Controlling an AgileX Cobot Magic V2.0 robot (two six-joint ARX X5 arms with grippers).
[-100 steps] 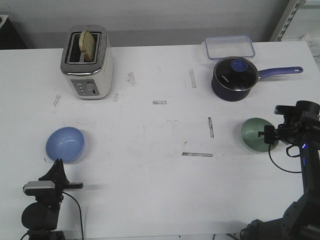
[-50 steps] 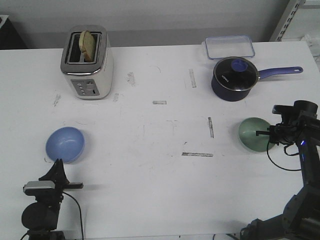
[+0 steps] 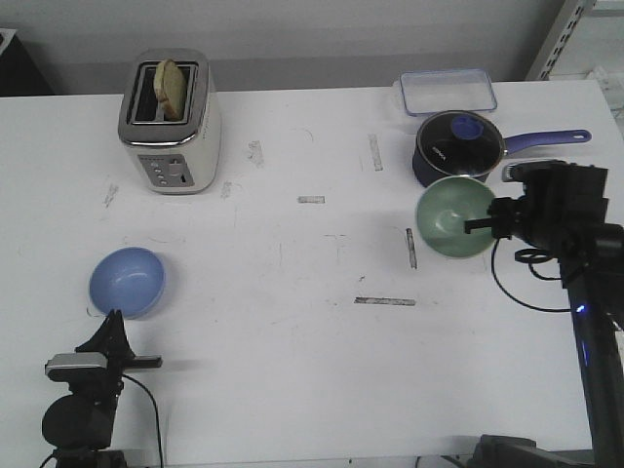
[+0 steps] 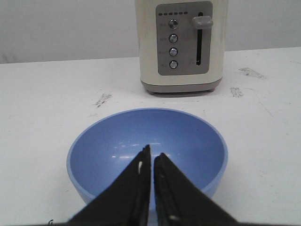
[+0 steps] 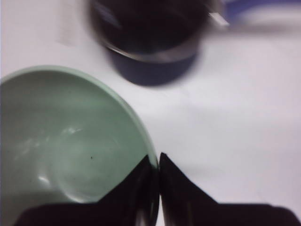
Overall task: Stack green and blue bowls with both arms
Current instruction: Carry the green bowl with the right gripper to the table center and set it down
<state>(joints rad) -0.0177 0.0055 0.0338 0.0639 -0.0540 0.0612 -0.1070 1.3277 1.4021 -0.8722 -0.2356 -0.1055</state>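
The pale green bowl (image 3: 453,217) hangs tilted above the table at the right, its opening facing the camera. My right gripper (image 3: 478,224) is shut on its right rim; in the right wrist view the rim sits between the two fingers (image 5: 155,162) beside the green bowl (image 5: 66,141). The light blue bowl (image 3: 128,281) rests upright on the table at the left. My left gripper (image 3: 146,363) is shut and empty, low at the front left, just in front of the blue bowl (image 4: 148,146), its shut tips (image 4: 151,153) pointing at it.
A dark navy saucepan (image 3: 456,153) with a long handle stands just behind the lifted green bowl. A clear lidded box (image 3: 447,92) lies behind it. A cream toaster (image 3: 171,122) with bread stands at the back left. Grey tape marks (image 3: 385,301) dot the table's middle.
My right gripper has closed on the green bowl's rim, lifted it off the table and carried it left and up, tilting it. The left arm and blue bowl have not moved.
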